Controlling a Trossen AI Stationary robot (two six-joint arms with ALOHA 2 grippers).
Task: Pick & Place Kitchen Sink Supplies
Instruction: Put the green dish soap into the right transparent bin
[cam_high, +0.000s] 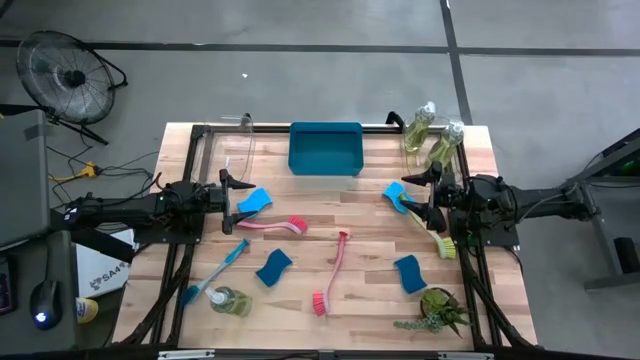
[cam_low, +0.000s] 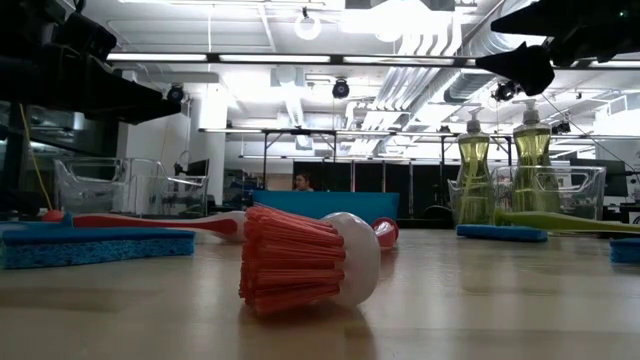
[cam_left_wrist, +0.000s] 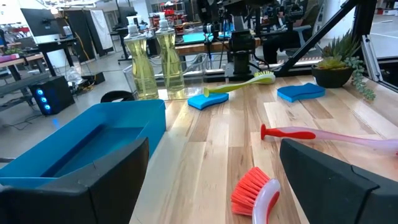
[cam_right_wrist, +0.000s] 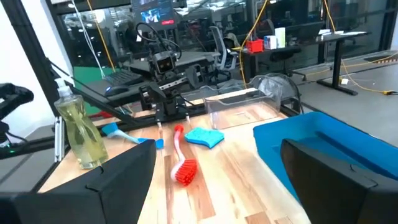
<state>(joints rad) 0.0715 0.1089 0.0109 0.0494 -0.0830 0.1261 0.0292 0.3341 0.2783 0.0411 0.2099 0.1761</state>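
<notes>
Hovering with both grippers spread and empty beside the blue tray (cam_high: 325, 150), needing a square descent over the nearest sponge (cam_high: 253, 201).

Two matte-black jointed arms, dark cabling alongside; left gripper (cam_high: 234, 195), right gripper (cam_high: 419, 193): blocky black fingers.

Bare bench strip just in front of blue tray (cam_high: 325, 150); beyond it red brushes (cam_high: 330, 275), sponges (cam_high: 273, 267) block passage.
</notes>
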